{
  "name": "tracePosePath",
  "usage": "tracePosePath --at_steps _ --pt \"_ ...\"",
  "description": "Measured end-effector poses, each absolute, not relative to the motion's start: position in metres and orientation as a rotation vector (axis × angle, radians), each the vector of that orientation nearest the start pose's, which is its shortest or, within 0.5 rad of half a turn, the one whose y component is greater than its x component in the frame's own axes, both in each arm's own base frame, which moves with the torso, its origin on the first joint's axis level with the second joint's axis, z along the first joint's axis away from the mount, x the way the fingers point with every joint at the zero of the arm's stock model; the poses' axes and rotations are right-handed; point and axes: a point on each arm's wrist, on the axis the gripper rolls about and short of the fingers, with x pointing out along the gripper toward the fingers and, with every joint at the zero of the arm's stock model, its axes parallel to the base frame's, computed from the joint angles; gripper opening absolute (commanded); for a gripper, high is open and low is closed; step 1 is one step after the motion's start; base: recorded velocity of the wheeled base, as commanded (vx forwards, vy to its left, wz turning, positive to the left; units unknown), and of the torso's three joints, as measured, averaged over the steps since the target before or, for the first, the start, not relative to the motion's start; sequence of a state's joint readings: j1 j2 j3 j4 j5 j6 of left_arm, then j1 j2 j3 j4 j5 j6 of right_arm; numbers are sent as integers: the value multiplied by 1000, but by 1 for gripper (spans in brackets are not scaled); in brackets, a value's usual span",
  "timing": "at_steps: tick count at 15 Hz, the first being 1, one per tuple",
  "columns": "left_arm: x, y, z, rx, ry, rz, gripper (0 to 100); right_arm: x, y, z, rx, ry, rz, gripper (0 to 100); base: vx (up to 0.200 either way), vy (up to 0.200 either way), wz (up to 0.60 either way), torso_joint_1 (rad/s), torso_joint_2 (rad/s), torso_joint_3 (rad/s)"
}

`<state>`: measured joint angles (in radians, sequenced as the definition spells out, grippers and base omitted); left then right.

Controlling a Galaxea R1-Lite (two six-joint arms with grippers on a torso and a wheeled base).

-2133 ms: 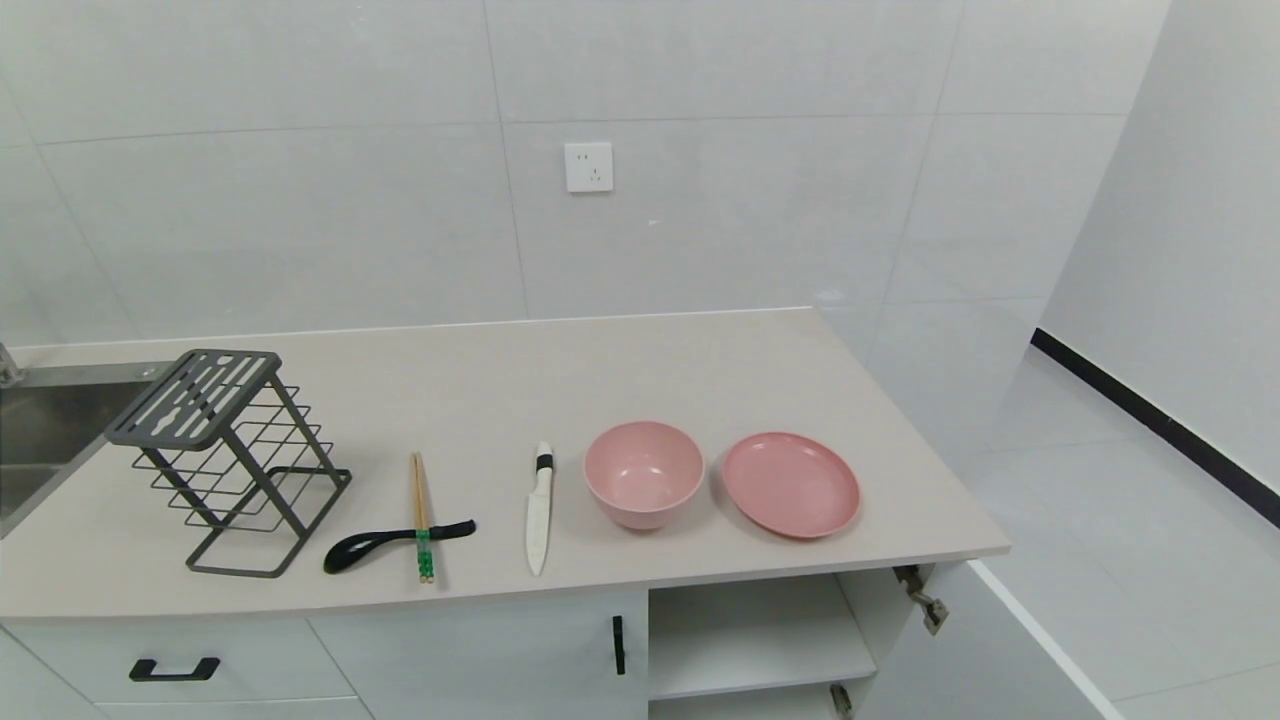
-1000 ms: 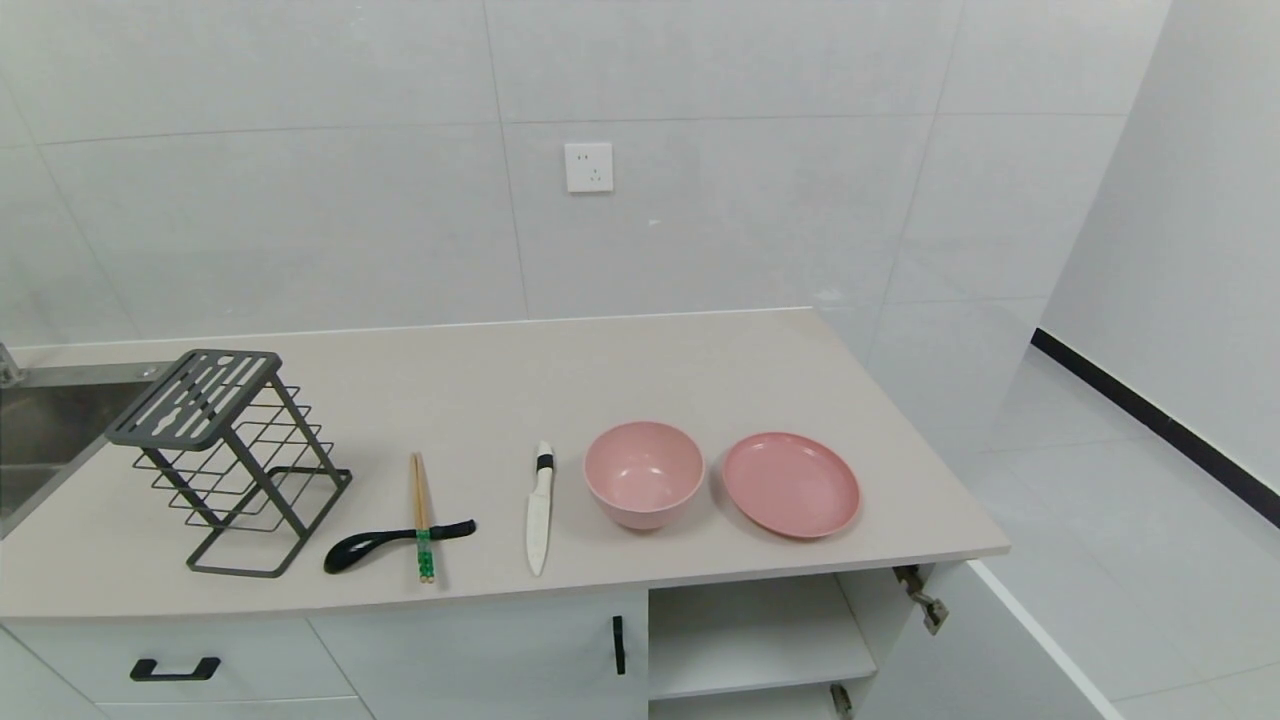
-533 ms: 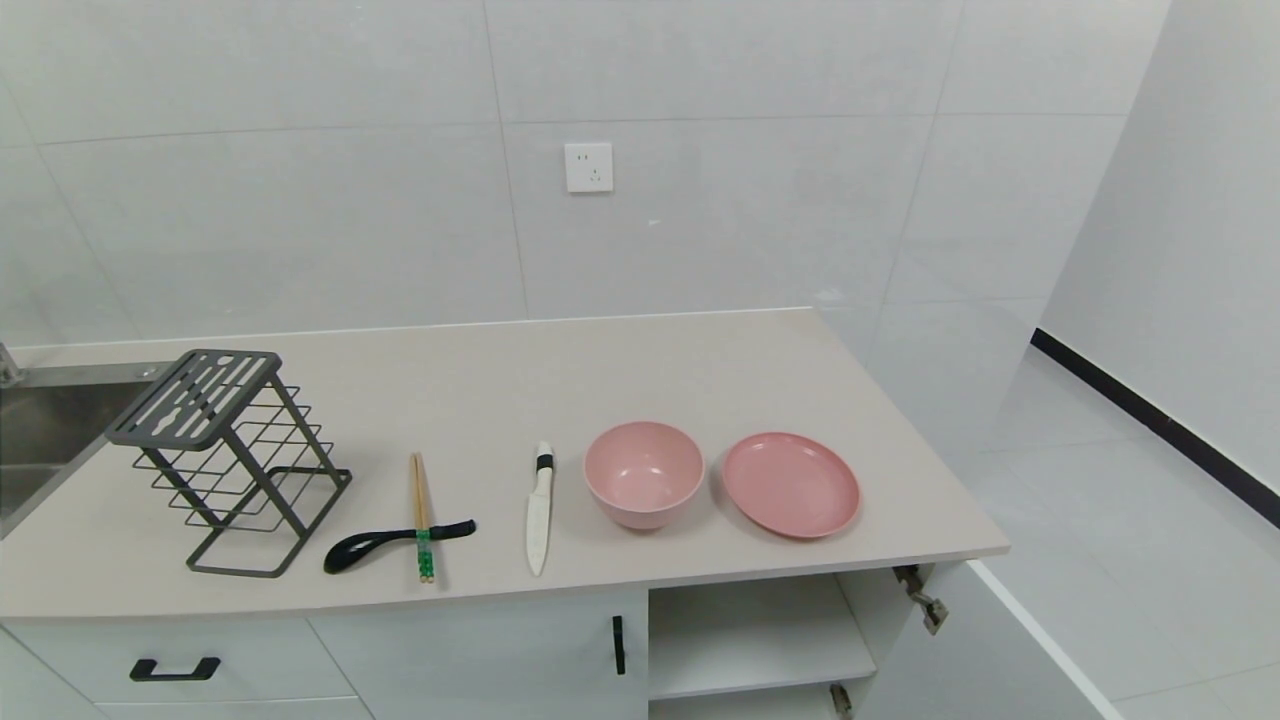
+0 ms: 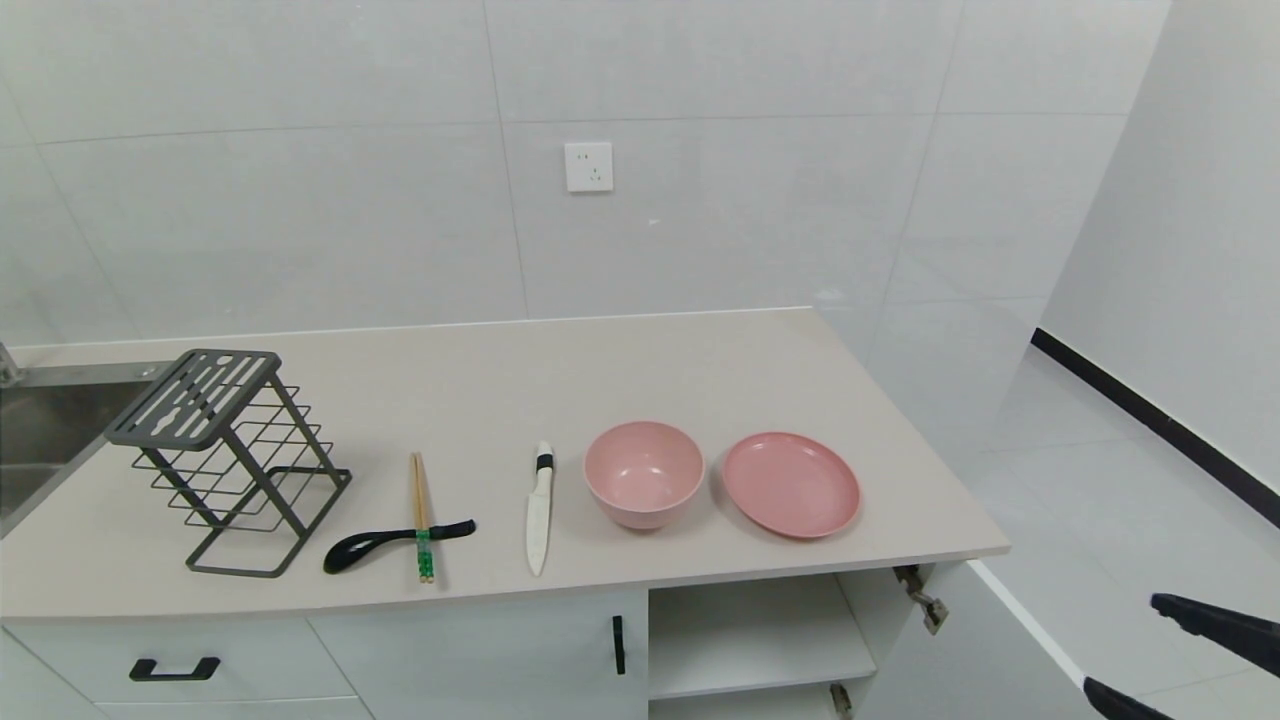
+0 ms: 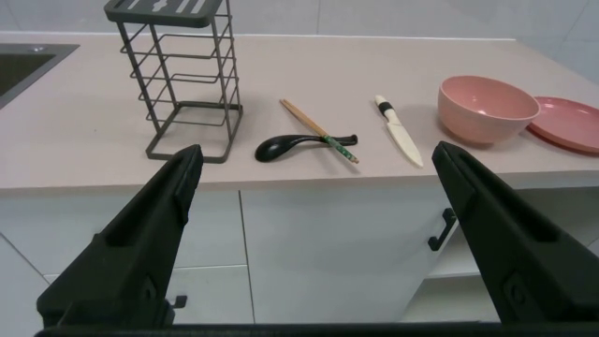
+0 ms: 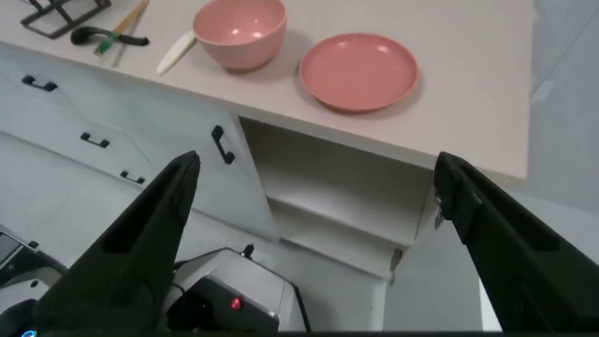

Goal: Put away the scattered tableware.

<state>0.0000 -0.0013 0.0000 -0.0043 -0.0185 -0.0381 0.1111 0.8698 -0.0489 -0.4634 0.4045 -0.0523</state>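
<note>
Right claw (image 4: 1122, 645) hangs open above bench (image 4: 600, 380) height, the pink plate (image 4: 791, 484) down and to its left. Left claw (image 5: 314, 161), also spread wide, faces the spoon (image 5: 290, 147) ahead. Seen from the right wrist, the pink plate lies ahead of the claw: likely best to reach forward and down first, then pinch its near rim.

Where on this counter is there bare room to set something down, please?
The back half of the counter, between the wall and the tableware row, is bare, as is the open cabinet shelf below the plate. The front strip is crowded: rack, spoon crossing chopsticks, knife, bowl, plate.
</note>
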Motion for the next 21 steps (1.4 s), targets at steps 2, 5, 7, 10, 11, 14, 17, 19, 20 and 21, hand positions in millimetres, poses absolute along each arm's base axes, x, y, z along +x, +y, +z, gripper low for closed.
tracePosePath --at_steps 2,5,7,10,11,14,17,19,20,21 --pt "-23 0 76 -38 -5 -19 100 93 20 110 5 395 524 100 0 0 0 0 0 0" --pt "-23 0 76 -39 -5 -19 100 118 23 100 8 445 528 100 0 0 0 0 0 0" --pt "-23 0 76 -40 -5 -18 100 134 25 91 10 476 529 100 0 0 0 0 0 0" --pt "-23 0 76 -40 -5 -19 100 155 28 84 1 460 534 100 0 0 0 0 0 0" --pt "-23 0 76 -40 -5 -19 100 162 30 80 -1 455 534 100 0 0 0 0 0 0" --pt "-23 0 76 -40 -5 -19 100 177 32 71 -5 444 535 100 0 0 0 0 0 0" --pt "-23 0 76 -40 -5 -19 100 188 36 61 1 464 544 100 0 0 0 0 0 0" --pt "-23 0 76 -40 -5 -19 100 197 38 58 2 471 548 100 0 0 0 0 0 0" --pt "-23 0 76 -39 -5 -19 100 202 40 56 1 470 550 100 0 0 0 0 0 0" --pt "-23 0 76 -40 -5 -19 100 207 40 55 1 470 550 100 0 0 0 0 0 0"
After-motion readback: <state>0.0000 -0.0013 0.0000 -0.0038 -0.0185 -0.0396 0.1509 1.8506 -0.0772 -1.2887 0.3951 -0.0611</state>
